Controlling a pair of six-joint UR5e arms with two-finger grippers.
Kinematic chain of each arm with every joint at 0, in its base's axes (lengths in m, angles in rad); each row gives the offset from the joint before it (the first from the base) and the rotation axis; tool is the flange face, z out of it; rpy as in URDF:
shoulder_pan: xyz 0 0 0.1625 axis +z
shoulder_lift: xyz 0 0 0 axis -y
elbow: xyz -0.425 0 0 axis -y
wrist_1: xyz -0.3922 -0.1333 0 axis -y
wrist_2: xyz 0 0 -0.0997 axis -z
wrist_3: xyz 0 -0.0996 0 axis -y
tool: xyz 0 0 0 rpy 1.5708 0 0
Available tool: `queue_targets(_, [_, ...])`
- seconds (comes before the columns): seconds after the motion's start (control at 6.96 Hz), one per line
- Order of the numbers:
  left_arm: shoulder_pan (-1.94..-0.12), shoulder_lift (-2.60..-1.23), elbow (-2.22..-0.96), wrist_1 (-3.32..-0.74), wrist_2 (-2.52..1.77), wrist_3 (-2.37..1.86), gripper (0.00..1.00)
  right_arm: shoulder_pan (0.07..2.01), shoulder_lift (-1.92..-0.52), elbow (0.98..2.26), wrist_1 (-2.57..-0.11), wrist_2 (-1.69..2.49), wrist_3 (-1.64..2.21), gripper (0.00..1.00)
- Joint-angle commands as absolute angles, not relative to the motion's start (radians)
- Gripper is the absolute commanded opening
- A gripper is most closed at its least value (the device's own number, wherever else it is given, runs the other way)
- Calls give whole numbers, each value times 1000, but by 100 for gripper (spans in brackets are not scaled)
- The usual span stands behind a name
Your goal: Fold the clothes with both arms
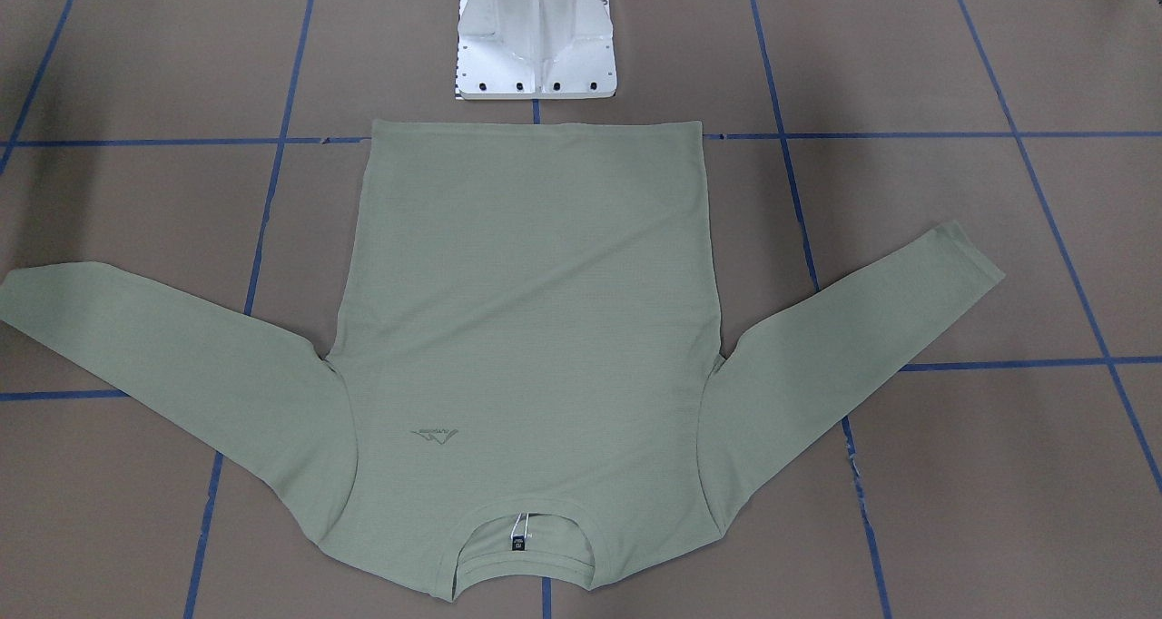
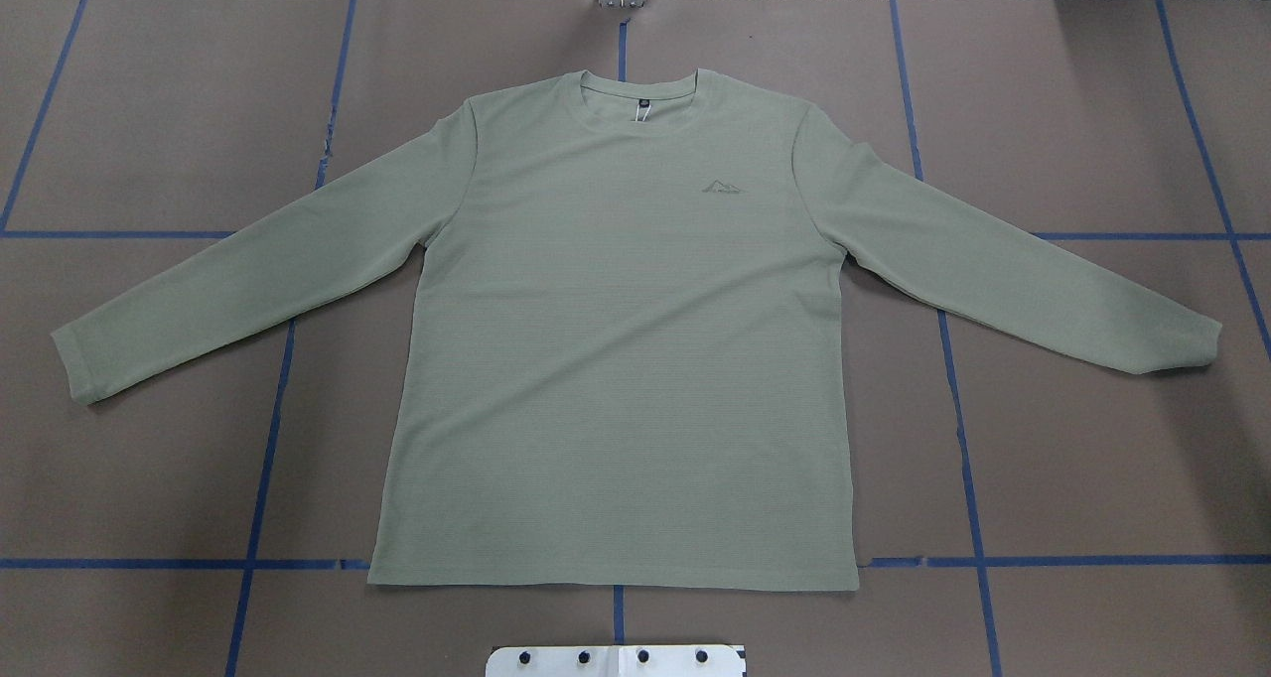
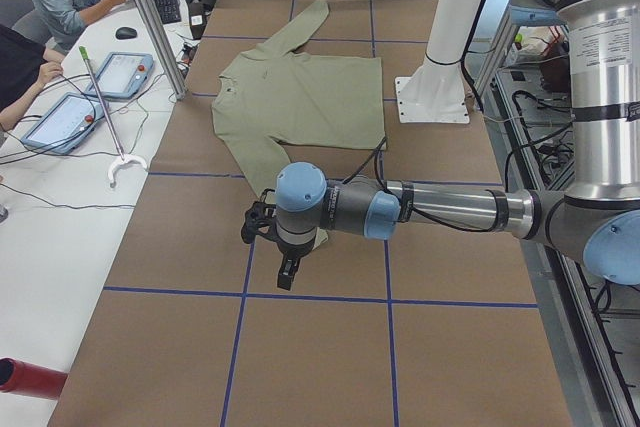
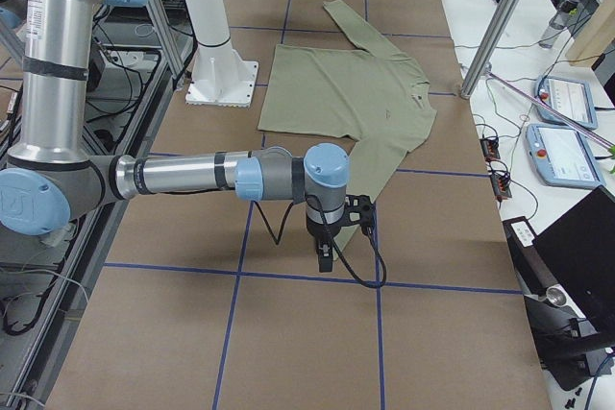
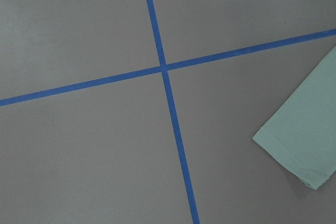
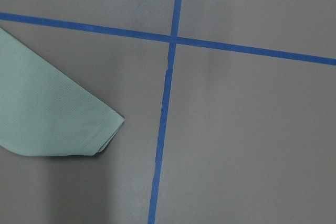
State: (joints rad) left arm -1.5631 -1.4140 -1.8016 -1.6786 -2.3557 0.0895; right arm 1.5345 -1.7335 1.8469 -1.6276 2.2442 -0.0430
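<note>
Not yet begun: sage-green long-sleeved shirt (image 2: 616,359) spread flat, left gripper (image 3: 287,269) and right gripper (image 4: 325,254) hovering near its cuffs (image 5: 302,140), openness impossible to tell, every fold left.

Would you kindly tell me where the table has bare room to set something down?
Bare table lies on the robot's side of each sleeve, flanking the shirt body, and beyond both sleeves toward the far corners. The strip between hem and white pedestal base is tight. Past the cuffs, left arm and right arm hang overhead.
</note>
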Motion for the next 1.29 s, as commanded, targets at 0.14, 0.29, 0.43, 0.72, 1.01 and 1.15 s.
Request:
queue_targets(0.14, [-1563,-1408,-1804,-1746,-2356,92,100,1526,-1721,1855,-1609,2243,-49,100])
queue_targets(0.29, [-1563,-1404,-1802,-1779,-2347,94,100,1520,-1721,1853,-1558,2244,-49,100])
queue_targets(0.43, [-1563,-1390,-1802,-1867,-2347,92,100,1494,-1721,1852,-1531,2240,-52,100])
queue_targets(0.72, [-1563,-1388,-1801,-1991,-2349,84,100,1470,-1720,1856,-1394,2256,-38,100])
queue_targets(1.01, [-1563,-1420,-1790,-2130,-2349,81,100,1468,-1698,1830,-1119,2241,-38,100])
queue_targets(1.15, [-1563,-1448,-1776,-2185,-2352,80,100,1467,-1674,1786,-1102,2250,-8,100])
